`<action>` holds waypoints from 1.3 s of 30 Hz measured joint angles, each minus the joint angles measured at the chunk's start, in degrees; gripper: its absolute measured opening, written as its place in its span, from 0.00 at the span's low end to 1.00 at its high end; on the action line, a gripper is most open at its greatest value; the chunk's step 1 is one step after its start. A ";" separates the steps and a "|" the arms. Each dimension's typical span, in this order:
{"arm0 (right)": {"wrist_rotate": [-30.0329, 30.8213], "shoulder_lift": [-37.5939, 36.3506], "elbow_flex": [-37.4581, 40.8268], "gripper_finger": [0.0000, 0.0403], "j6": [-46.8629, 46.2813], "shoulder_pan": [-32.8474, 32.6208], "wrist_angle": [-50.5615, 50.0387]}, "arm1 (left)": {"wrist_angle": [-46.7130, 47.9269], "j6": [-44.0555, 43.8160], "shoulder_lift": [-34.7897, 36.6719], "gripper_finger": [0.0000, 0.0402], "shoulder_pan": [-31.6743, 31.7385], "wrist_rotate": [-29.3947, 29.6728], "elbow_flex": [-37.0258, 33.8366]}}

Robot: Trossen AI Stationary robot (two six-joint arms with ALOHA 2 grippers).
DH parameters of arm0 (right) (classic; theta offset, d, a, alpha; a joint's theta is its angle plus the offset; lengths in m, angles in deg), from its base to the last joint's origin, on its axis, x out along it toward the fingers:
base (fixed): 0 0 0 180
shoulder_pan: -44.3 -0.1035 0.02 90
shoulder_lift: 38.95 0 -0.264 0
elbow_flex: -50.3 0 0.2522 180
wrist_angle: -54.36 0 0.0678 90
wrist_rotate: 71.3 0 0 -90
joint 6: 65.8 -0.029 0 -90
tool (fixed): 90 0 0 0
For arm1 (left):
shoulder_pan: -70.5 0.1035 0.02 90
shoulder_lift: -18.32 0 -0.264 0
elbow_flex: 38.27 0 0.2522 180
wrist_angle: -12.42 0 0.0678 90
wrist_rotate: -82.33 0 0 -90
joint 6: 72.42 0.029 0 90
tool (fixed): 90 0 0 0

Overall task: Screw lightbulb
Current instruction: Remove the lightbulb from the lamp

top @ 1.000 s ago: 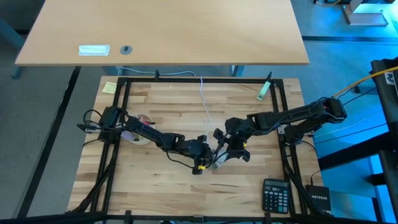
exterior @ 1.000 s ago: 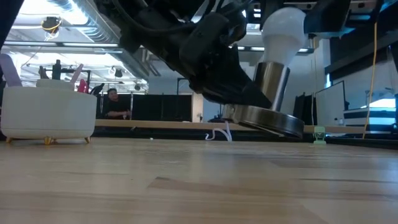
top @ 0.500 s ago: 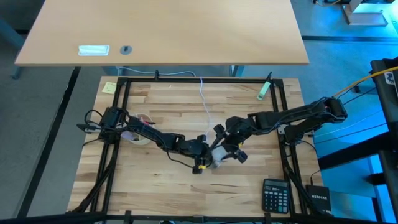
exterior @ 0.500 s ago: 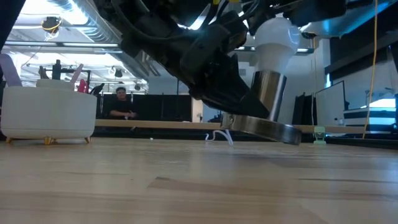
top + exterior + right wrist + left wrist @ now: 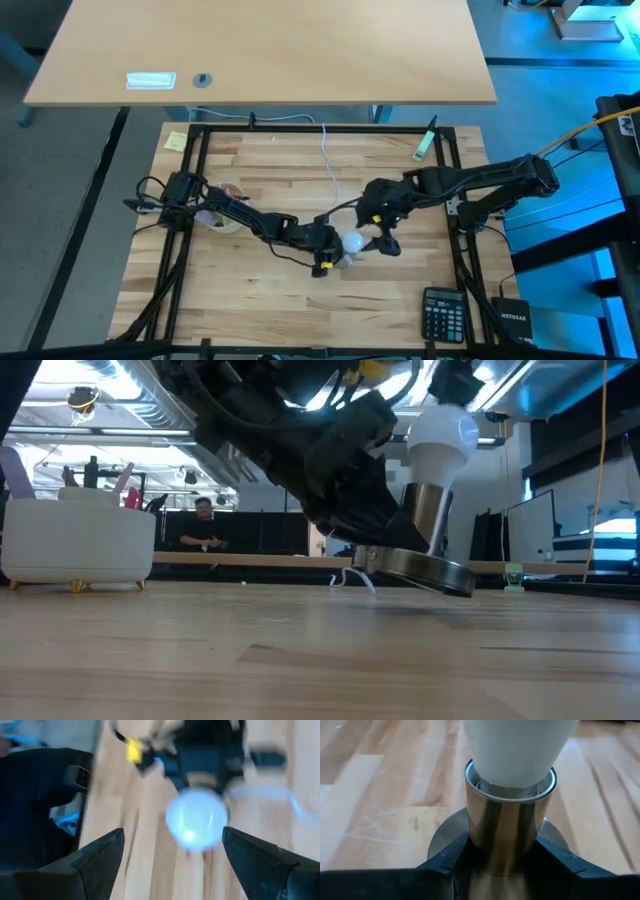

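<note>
The white lightbulb (image 5: 353, 242) sits base-down in the silvery socket's tube (image 5: 510, 835), above the round socket disc (image 5: 415, 565). It also shows in the low view (image 5: 440, 435). My left gripper (image 5: 502, 847) is shut on the socket tube near the table's middle (image 5: 325, 245). My right gripper (image 5: 172, 834) is open just right of the bulb (image 5: 387, 240). Its fingers (image 5: 95, 860) stand wide on either side of the bulb's dome (image 5: 195, 820) without touching it. My left gripper pinches the socket's upright tube (image 5: 485, 845) between its two fingers (image 5: 452, 862), low on the tube just above the disc. The fingers slant down from the table's left. The socket is tilted in the hold, with the bulb leaning toward the right arm.
A black calculator (image 5: 443, 312) lies near the front right. The thin white cord (image 5: 330, 160) runs to the far edge. A white footed pot sits by the left arm, and a green pen (image 5: 425, 142) at the far right. A person (image 5: 203, 530) sits beyond the table.
My right gripper was over the bulb, then drew back toward the table's right edge and came off it, so the bulb now shows uncovered from above. The socket and bulb have stayed tilted in my left gripper and shifted slightly.
</note>
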 joint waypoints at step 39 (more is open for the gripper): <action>22.49 8.83 5.80 0.61 -11.61 0.07 11.34 | 4.69 -8.95 0.04 0.39 0.68 15.63 0.09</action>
